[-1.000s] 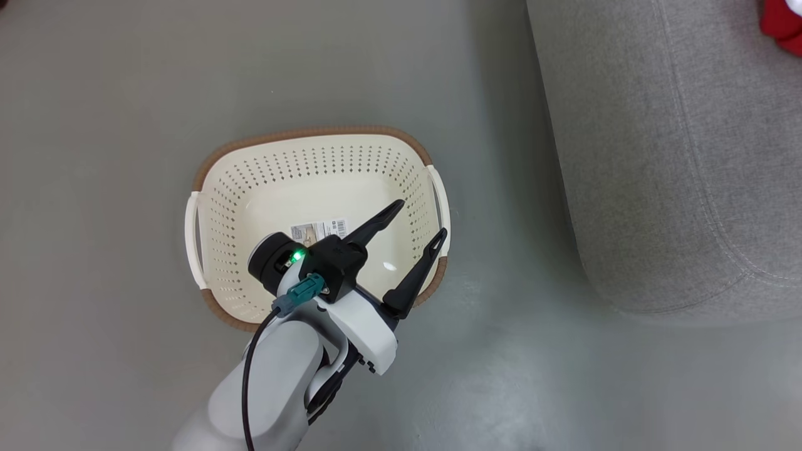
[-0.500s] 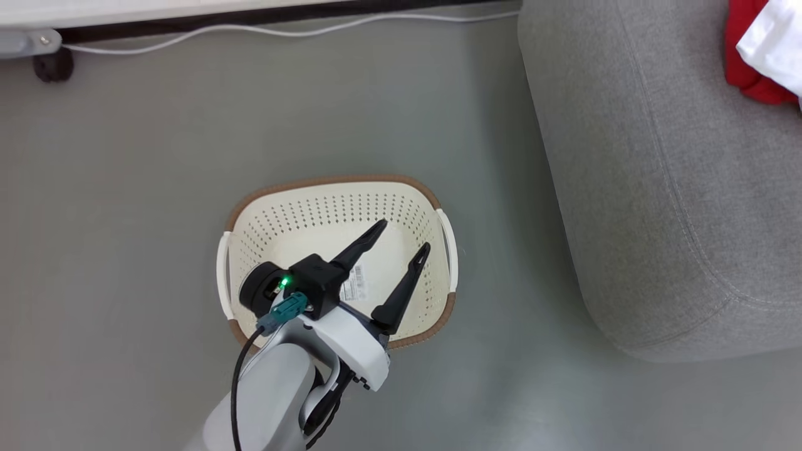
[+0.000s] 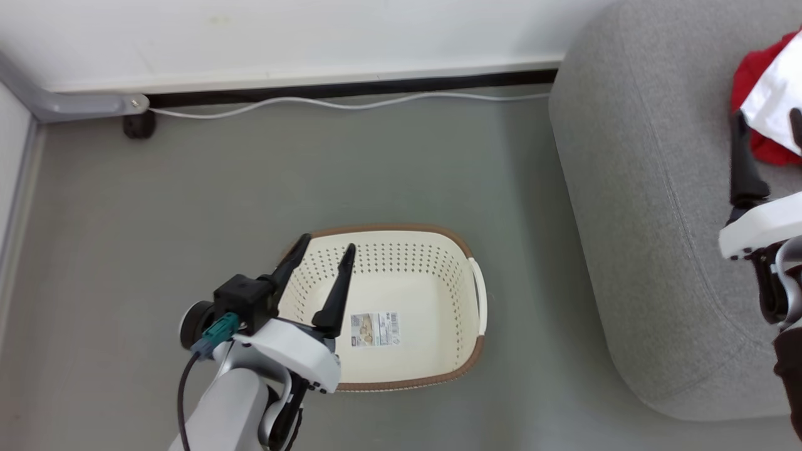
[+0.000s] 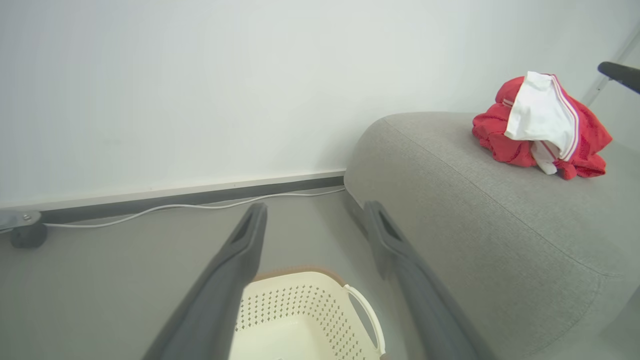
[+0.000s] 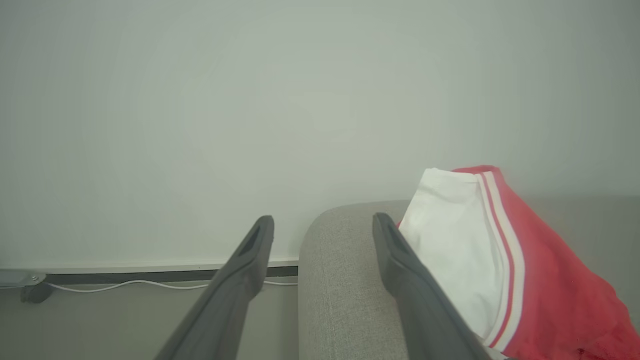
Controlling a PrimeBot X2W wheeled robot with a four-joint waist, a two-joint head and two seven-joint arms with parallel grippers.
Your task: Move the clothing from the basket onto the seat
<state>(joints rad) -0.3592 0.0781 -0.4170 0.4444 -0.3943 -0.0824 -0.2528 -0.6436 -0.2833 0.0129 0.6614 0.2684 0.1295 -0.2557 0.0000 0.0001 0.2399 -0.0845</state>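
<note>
A white cable is trailing along the foot of the wall, just in front of a dark skirting strip. It is running toward a black caster that is sitting under a grey metal bar at the robot's far left. All of these are lying well apart from the basket, which is standing upright on the floor, its bare bottom showing a label sticker. The sofa is rising to the robot's right of the basket, near it but apart, with a strip of floor between them. Its bulging rounded end is standing between the basket and the clothing. The clothing is lying in a heap on top of the sofa, red sports pieces with a white, red-striped piece draped over them.

The left gripper is hovering over the basket's left rim, its jaws spread and gripping nothing. The right gripper is hanging over the sofa beside the heap, jaws likewise parted and empty. In the right wrist view one finger is showing against the edge of the white piece, and whether it is touching the cloth cannot be told.

The floor is showing smooth and grey-green with a soft sheen. The wall is rising plain and pale behind it.
</note>
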